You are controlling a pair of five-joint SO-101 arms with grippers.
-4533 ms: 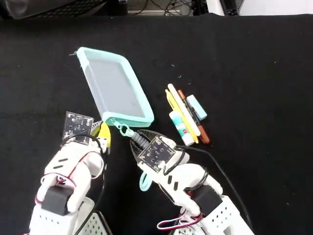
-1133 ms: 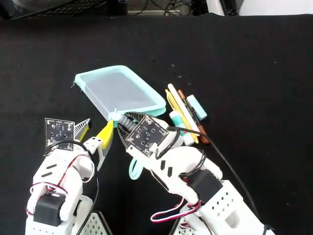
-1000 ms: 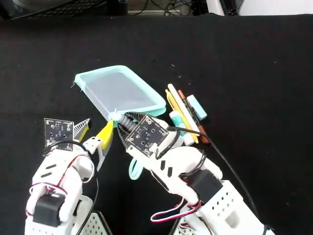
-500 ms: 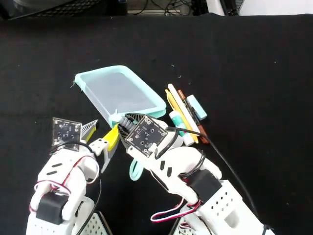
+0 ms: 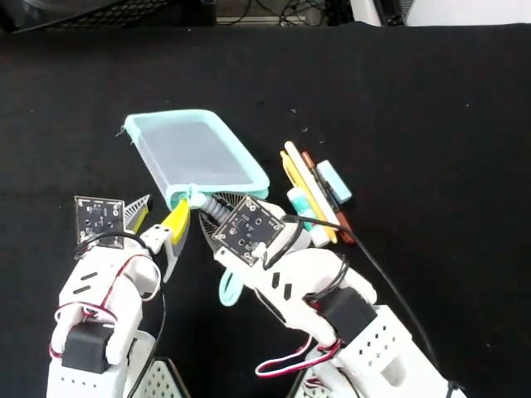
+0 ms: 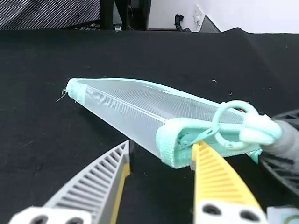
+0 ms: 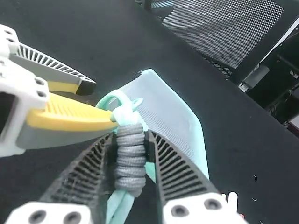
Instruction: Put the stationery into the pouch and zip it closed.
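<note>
A: What does the right gripper hold?

B: Its two black fingers are pressed together on a grey wrapped cord. The cord ends in a mint ring at the near corner of the pouch.

A: And the left gripper?

B: Its jaws stand apart. The yellow finger touches the pouch corner just under the ring. The grey finger is beside the corner, on its other side, and not touching it.

A: Where is the pouch on the table?

B: In the high view the pouch lies tilted on the black cloth, in front of both arms. The stationery lies in a bundle just beside it, outside. There are some pens, a mint eraser and a small white tube.

A: Any writing to read?

B: The tube has a green mark, but it is too small to read.

A: Is something in the way?

B: From above, the right gripper is just beside the pouch corner, not over it. The left wrist view shows the ring clearly. The right arm's black cable runs past the near ends of the pens, and a mint strap hangs under this arm.
</note>
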